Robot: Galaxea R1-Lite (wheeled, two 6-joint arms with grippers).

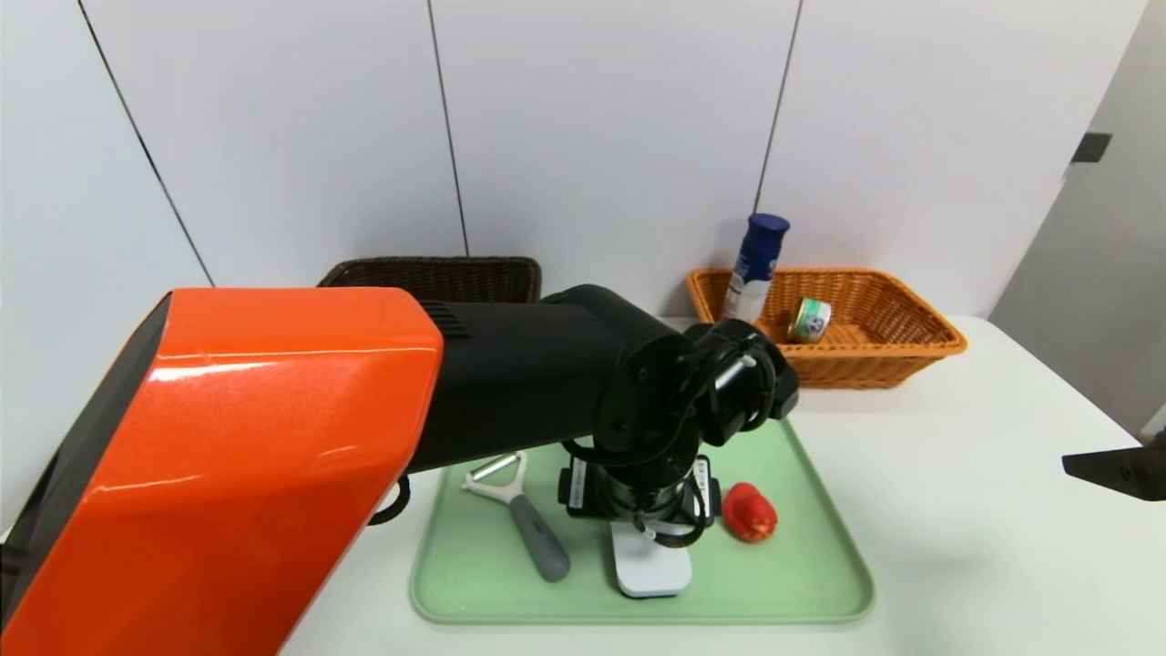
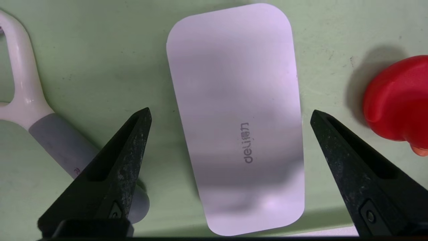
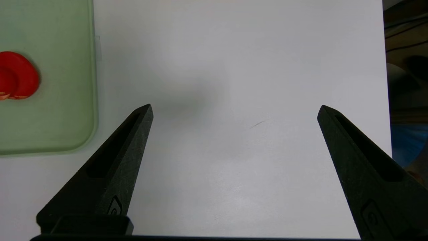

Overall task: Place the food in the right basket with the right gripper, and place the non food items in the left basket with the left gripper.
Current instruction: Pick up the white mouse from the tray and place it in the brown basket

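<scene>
Bottle (image 1: 754,266), can (image 1: 809,320) in orange basket (image 1: 911,360); dark basket (image 1: 437,276) contents unclear; both grippers' fingers spread, grasping nothing.

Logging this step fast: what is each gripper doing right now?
Left gripper: open, empty, over the white case on the tray.
Right gripper: open, empty, over the table.

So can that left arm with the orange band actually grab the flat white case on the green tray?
Probably yes: the left gripper hangs over the flat white oblong case, jaws open on either side, the case between them.
</scene>
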